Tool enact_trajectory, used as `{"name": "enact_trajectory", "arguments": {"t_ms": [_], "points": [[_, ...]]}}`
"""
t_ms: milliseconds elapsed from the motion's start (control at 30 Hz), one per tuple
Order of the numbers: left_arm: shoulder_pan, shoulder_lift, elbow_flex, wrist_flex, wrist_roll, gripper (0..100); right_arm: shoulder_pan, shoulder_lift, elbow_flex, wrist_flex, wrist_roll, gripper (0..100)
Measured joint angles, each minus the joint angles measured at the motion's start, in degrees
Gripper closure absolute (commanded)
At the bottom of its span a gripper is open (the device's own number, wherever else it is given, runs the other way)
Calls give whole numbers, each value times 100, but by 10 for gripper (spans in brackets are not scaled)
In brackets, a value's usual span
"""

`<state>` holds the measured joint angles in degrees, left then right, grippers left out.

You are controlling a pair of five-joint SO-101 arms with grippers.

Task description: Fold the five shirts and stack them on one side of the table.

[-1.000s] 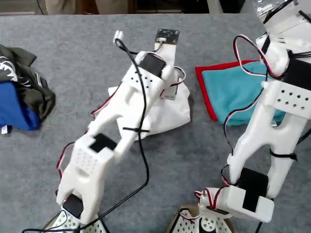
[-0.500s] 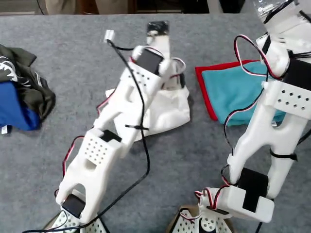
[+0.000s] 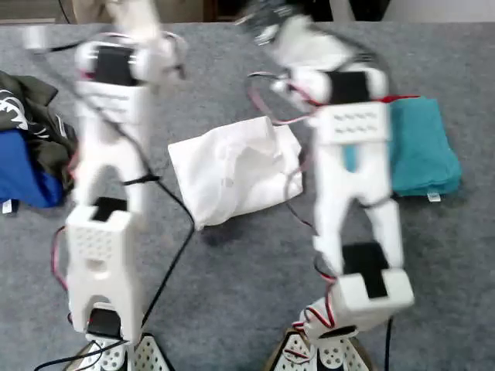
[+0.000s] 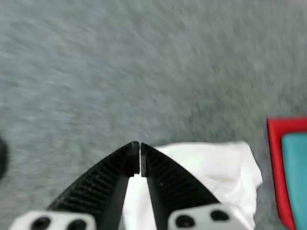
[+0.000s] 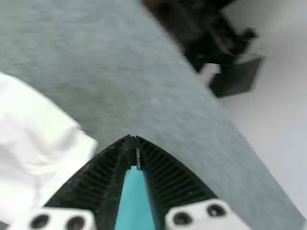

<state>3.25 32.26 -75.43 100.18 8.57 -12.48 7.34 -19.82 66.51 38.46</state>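
Both arms raised, nothing held, grey felt table (image 3: 232,309).
Left gripper (image 4: 139,154) and right gripper (image 5: 133,147): jaws together, empty. Crumpled white cotton shirt (image 3: 232,170) mid-table; folded teal shirt (image 3: 421,151) right; dark-and-blue shirt heap (image 3: 35,158) left.

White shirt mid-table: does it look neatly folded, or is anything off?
The white shirt is rumpled and lies skewed, not in a flat fold, apart from the folded teal shirt. A dark shirt and a blue shirt sit heaped on the other side of the table.
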Motion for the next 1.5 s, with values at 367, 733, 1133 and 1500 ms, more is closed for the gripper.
{"name": "enact_trajectory", "arguments": {"t_ms": [367,733,1133,1500], "points": [[-1327,-2831,4264,0,-501,981,-1240,1934,-299,-26,-949,993],[-1881,-4818,7657,-747,-721,981,-1240,2884,-343,527,-985,993],[-1908,-6374,9187,-1011,-905,981,-765,2892,-1248,2295,-747,994],[-1908,-6444,9398,-1011,-914,981,334,2892,-1319,3429,114,997]]}}
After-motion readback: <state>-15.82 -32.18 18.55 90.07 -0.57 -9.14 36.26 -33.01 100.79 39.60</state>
